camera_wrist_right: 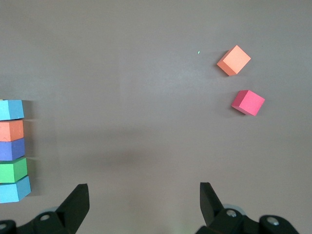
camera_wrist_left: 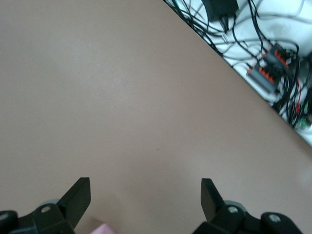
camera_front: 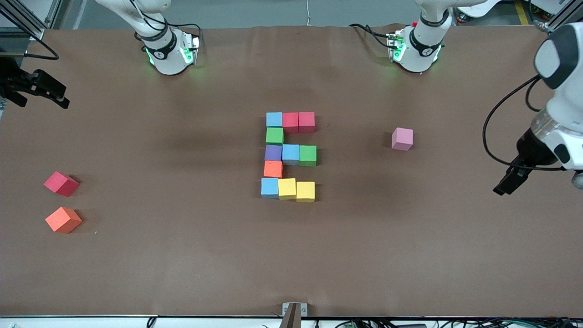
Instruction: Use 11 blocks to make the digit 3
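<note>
The digit 3 (camera_front: 288, 156) is sitting mid-table as one touching figure of eleven blocks, E-like from the front camera. Row farthest from the front camera: blue block (camera_front: 274, 119), then two red blocks (camera_front: 298, 122). A green block (camera_front: 274, 135) is joining that row to the middle row: purple block (camera_front: 273, 152), blue, green. An orange block (camera_front: 273, 169) is linking down to the nearest row: blue, then two yellow blocks (camera_front: 296, 190). The three rows are opening toward the left arm's end of the table, with the joined side toward the right arm's end.

Relative to the digit 3, a pink cube (camera_front: 402, 139) is lying apart toward the left arm's end, level with the green block joining the farthest and middle rows. A loose red cube (camera_front: 61, 183) and a loose orange cube (camera_front: 63, 220) are lying well apart toward the right arm's end, the orange one nearer the front camera; both are turned at an angle.

The left gripper (camera_wrist_left: 145, 197) is hanging over bare table beyond the pink cube from the digit 3, at the left arm's end; its fingers are spread wide with nothing between them. A sliver of pink is showing at the edge of the left wrist view.

The right gripper (camera_wrist_right: 144, 202) is hanging at the table edge at the right arm's end, well apart from the digit 3; its fingers are also spread wide and holding nothing. The right wrist view is showing the joined side of the digit 3 and both loose cubes.
</note>
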### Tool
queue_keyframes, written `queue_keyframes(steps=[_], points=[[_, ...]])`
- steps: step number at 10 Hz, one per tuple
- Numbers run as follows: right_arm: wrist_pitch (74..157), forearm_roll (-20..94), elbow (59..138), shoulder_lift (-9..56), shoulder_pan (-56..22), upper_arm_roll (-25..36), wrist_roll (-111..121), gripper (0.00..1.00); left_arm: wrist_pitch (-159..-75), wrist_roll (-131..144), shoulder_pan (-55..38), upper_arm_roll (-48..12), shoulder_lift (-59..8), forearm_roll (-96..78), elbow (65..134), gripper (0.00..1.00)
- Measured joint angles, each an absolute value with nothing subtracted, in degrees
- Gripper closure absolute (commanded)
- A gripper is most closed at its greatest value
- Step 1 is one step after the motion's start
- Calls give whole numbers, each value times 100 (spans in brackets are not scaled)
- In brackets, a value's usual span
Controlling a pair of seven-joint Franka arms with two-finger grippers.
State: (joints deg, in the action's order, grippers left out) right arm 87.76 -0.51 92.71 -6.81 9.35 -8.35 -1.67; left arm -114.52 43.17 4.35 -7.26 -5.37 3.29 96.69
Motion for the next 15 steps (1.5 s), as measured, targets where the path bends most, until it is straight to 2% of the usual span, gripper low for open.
queue_keyframes(steps=[3,5,9,11,13,15], points=[[8800,-51,9034,-557,938,-833,-167,0,-10935,2471,8,-144,-218,2,9651,0],[8788,-51,8969,-508,954,-818,-167,0,-10272,1801,-203,71,-86,-206,9412,0],[8767,-49,8964,-481,952,-827,-167,0,-9081,1159,-202,5,72,-144,8895,0],[8736,-47,8964,-468,854,-803,-161,0,-8933,820,-128,-51,249,-132,8888,0],[8730,-47,8964,-460,262,-294,-164,0,-8915,792,29,-213,332,-132,8888,0],[8727,-48,8964,-459,63,19,-157,0,-8903,789,29,-236,303,-132,8900,0]])
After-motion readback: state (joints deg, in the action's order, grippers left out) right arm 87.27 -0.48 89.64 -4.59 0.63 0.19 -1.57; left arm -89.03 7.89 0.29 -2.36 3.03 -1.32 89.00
